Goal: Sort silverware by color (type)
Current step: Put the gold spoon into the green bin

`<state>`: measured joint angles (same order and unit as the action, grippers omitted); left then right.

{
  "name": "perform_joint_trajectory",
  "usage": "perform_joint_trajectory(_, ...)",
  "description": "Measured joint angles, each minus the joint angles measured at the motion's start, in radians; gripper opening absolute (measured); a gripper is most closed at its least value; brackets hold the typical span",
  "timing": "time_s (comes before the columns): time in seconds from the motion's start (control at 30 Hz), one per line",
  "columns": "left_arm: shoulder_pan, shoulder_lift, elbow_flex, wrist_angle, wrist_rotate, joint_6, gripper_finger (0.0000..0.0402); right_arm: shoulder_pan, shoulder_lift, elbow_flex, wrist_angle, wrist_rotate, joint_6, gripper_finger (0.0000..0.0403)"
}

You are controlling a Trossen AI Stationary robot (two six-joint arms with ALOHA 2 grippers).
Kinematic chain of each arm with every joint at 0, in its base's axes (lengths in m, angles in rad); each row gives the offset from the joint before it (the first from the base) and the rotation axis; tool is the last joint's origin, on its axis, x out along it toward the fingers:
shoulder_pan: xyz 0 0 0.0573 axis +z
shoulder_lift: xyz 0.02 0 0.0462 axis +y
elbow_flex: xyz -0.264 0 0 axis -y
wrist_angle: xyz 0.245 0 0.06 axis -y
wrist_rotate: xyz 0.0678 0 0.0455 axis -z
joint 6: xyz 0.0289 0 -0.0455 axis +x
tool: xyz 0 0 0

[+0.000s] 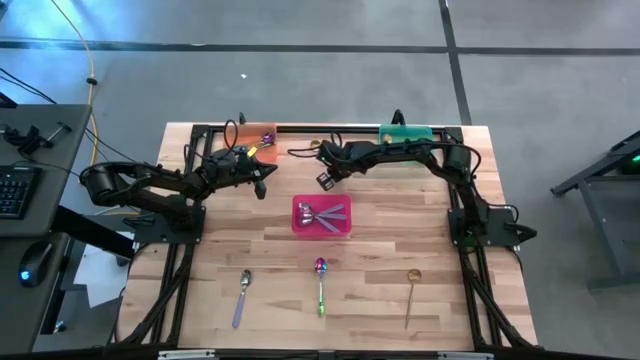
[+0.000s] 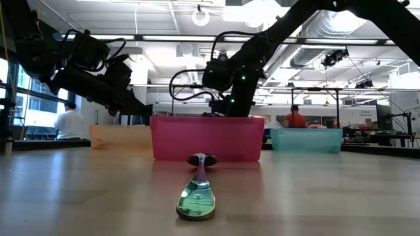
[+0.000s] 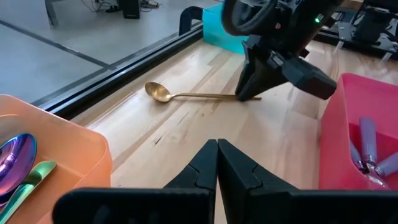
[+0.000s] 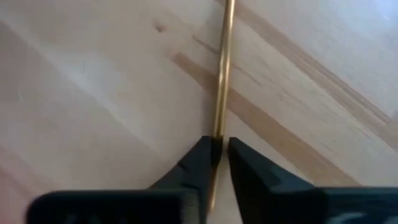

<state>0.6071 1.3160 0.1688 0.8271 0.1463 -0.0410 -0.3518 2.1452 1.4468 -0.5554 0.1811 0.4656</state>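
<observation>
A grey floor (image 1: pixel 300 25) crossed by dark lines surrounds the wooden tabletop (image 1: pixel 380 260). Ceiling lights (image 2: pixel 164 37) and ducts (image 2: pixel 328 26) are seen overhead. A desk with a keyboard (image 1: pixel 12 190) stands beyond the tabletop's left edge.

A glossy gold metal spoon (image 3: pixel 186 94) lies on the matt, grained wooden table (image 1: pixel 250 240) near translucent plastic bins (image 2: pixel 207 136).

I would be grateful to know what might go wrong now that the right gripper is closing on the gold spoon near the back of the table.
1. The right gripper pinches the thin gold spoon near its handle end, so the spoon may swing or slip when lifted.
2. The left gripper, shut, hovers close by beside the orange bin; the two arms could collide.
3. The pink bin stands close to the right gripper, which could knock it.
</observation>
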Motion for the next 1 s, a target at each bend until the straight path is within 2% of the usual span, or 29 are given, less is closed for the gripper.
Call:
perform_joint_trajectory(0.1,0.0,0.0,0.0,-0.001,0.0,0.0,0.0,-0.002,-0.027,-0.004,-0.057,-0.008,-0.05,0.0013)
perform_joint_trajectory(0.17,0.0,0.0,0.0,-0.001,0.0,0.0,0.0,-0.002,-0.048,-0.009,-0.113,-0.019,-0.079,0.0005)
perform_joint_trajectory(0.33,0.0,0.0,0.0,-0.011,0.0,0.0,0.0,-0.001,-0.092,-0.013,-0.287,-0.019,-0.108,0.0004)
perform_joint_trajectory(0.57,0.0,0.0,0.0,-0.016,0.0,0.005,0.0,0.007,-0.157,-0.012,-0.406,0.028,-0.147,0.0001)
perform_joint_trajectory(0.87,0.0,0.0,0.0,-0.016,0.0,0.004,0.0,0.0,-0.37,-0.01,-0.533,0.119,-0.167,0.0)
perform_joint_trajectory(1.0,0.0,0.0,0.0,-0.016,0.0,0.0,0.0,-0.024,-0.463,-0.062,-0.539,0.136,-0.153,0.0)
